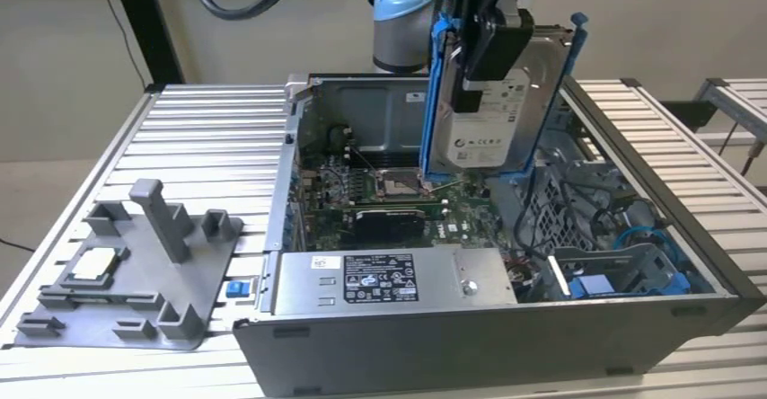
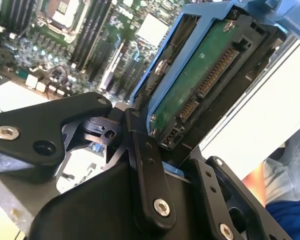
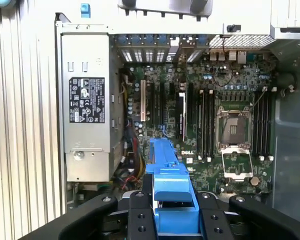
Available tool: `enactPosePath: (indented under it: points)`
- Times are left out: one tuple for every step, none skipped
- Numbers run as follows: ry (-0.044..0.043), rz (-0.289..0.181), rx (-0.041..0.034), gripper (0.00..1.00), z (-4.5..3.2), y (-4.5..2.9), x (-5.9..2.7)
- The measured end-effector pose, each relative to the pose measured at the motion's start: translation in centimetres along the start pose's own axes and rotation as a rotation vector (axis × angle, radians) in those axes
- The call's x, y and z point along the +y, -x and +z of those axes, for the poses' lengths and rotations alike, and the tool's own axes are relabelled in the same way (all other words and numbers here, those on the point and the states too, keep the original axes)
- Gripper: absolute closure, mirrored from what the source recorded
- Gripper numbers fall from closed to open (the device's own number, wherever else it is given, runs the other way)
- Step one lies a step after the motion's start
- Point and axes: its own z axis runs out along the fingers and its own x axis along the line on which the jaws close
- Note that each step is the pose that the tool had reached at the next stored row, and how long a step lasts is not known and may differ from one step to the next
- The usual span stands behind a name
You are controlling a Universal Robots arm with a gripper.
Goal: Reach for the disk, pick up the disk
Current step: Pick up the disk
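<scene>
The disk (image 1: pixel 494 120) hangs upright in the air above the open computer case (image 1: pixel 480 345). It is a silver-grey drive with a white label and blue side rails. My gripper (image 1: pixel 491 44) is shut on its upper part, with black fingers on both faces. In the second wrist view the disk (image 2: pixel 200 85) shows its green circuit side and connector between the black fingers (image 2: pixel 145 165). The first wrist view looks down past the blue rail (image 3: pixel 169 175) of the held disk, with the motherboard (image 3: pixel 210 115) far below it.
Inside the case are a power supply (image 1: pixel 383 278) at the front, cables, and a blue bracket (image 1: pixel 653 269) on the exterior view's right. On the slatted table (image 1: pixel 204 138), a grey fixture (image 1: pixel 132 273) carries a small silver chip (image 1: pixel 93 264) on the exterior view's left.
</scene>
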Motion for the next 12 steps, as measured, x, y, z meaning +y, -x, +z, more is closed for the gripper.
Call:
enactPosePath:
  points:
    - [0.0000, 0.000, 0.0000, 1.00, 0.00, -0.36, -0.01]
    - [0.0000, 0.000, 0.0000, 1.00, -0.01, -0.72, -0.02]
    - [0.0000, 0.000, 0.0000, 1.00, -0.02, -1.07, -0.03]
    - [0.0000, 0.000, 0.0000, 1.00, -0.02, -1.41, -0.04]
    - [0.0000, 0.000, -0.0001, 1.00, -0.02, -1.76, -0.05]
    - [0.0000, 0.000, 0.0001, 1.00, -0.04, -2.12, -0.06]
    - [0.0000, 0.000, 0.0001, 1.00, -0.04, -2.47, -0.07]
    - [0.0000, 0.000, 0.0000, 1.00, -0.04, -2.84, -0.08]
    - [0.0000, 0.000, 0.0000, 1.00, -0.05, -3.21, -0.09]
    - [0.0001, 0.000, 0.0000, 1.00, -0.06, -3.54, -0.10]
    - [0.0000, 0.000, -0.0001, 1.00, -0.06, -3.89, -0.11]
    - [0.0000, 0.000, -0.0001, 1.00, -0.06, -4.23, -0.12]
